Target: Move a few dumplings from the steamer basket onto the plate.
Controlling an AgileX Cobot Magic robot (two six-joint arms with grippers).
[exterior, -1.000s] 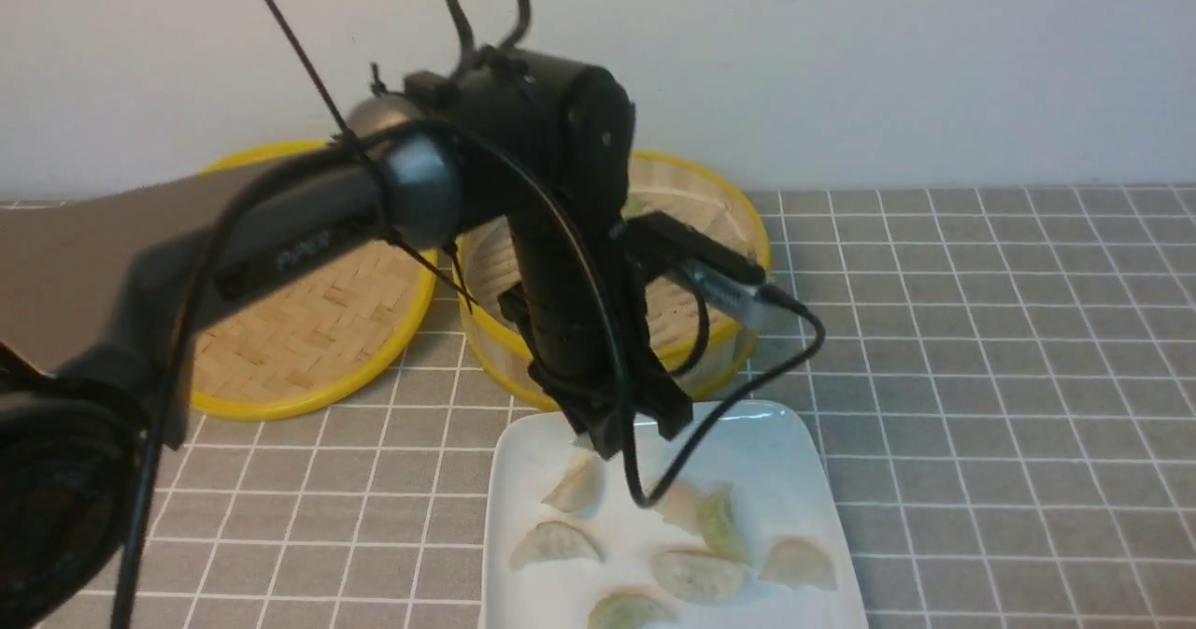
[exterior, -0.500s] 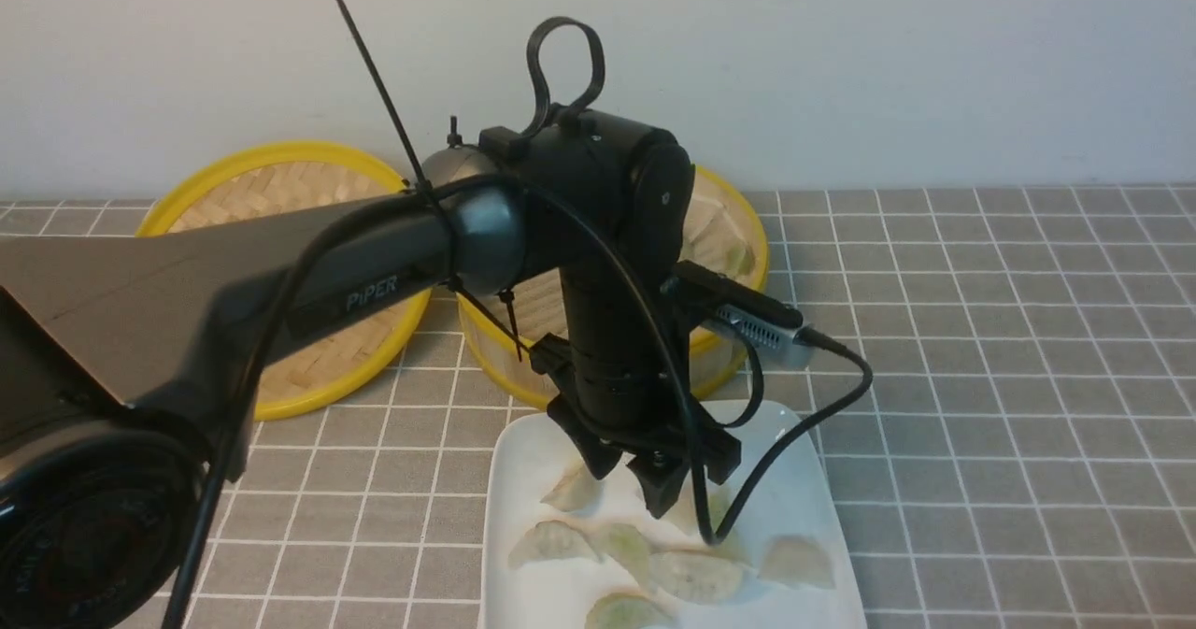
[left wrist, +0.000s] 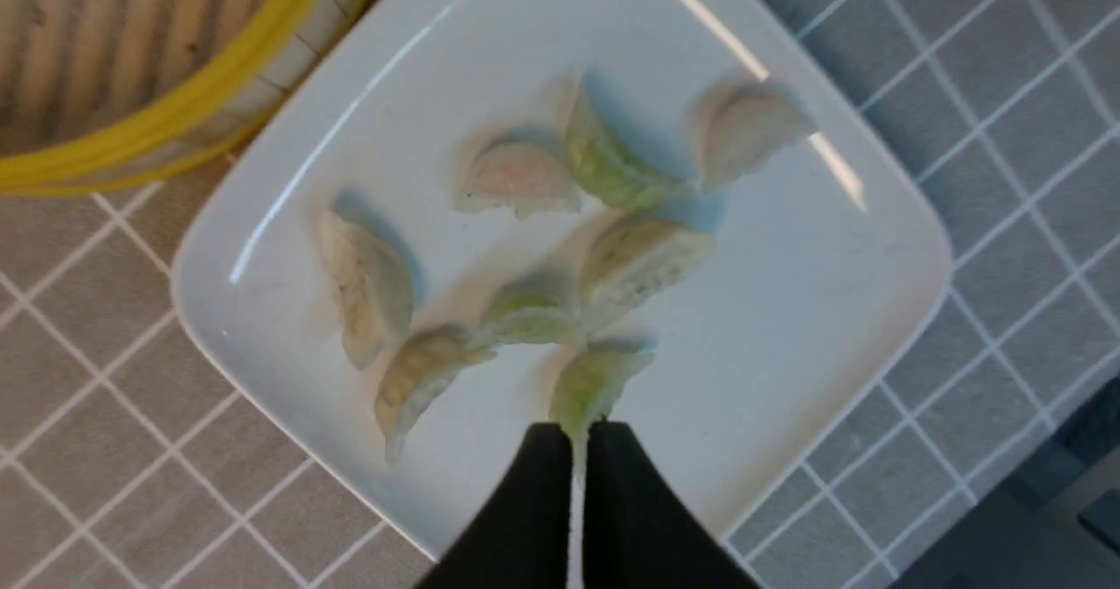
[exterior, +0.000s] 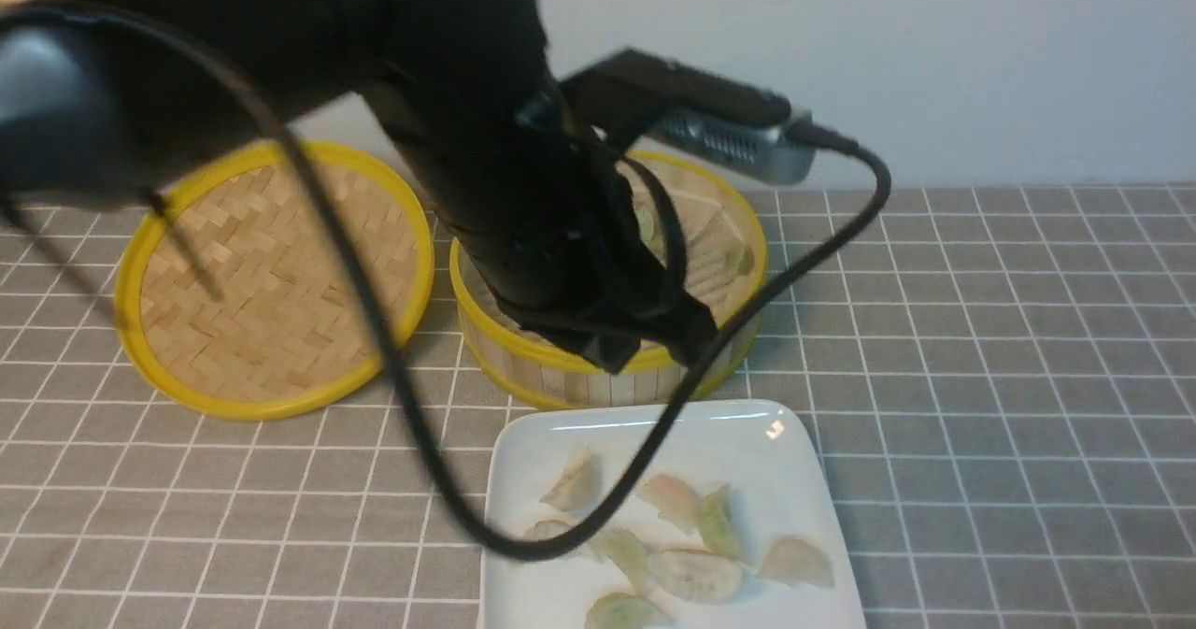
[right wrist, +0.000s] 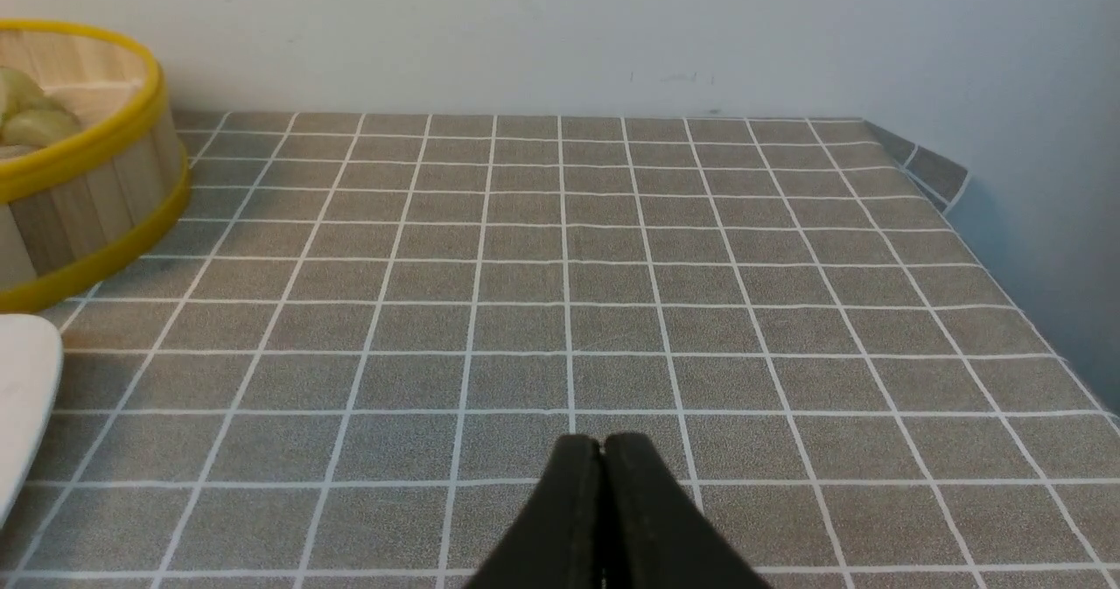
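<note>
The white plate (exterior: 523, 442) lies at the front with several dumplings (exterior: 696, 573) on it. The steamer basket (exterior: 579, 381) stands behind it with a few dumplings (exterior: 733, 260) inside. My left gripper (exterior: 654, 344) hangs high over the plate. In the left wrist view my left gripper (left wrist: 579, 436) is shut with only a thin slit and holds nothing. A green dumpling (left wrist: 595, 388) on the plate (left wrist: 787, 309) shows past the tips. My right gripper (right wrist: 602, 445) is shut and empty, low over bare tablecloth to the right of the basket (right wrist: 96, 178).
The flat woven bamboo lid (exterior: 271, 274) lies left of the basket. My left arm's black cable (exterior: 420, 442) hangs in front of the plate. The table's right edge and far corner (right wrist: 936, 169) are near the wall.
One more dumpling came to lie on the plate. My left gripper has risen from the plate, and its fingers are together now. The right arm's view has no earlier frame.
</note>
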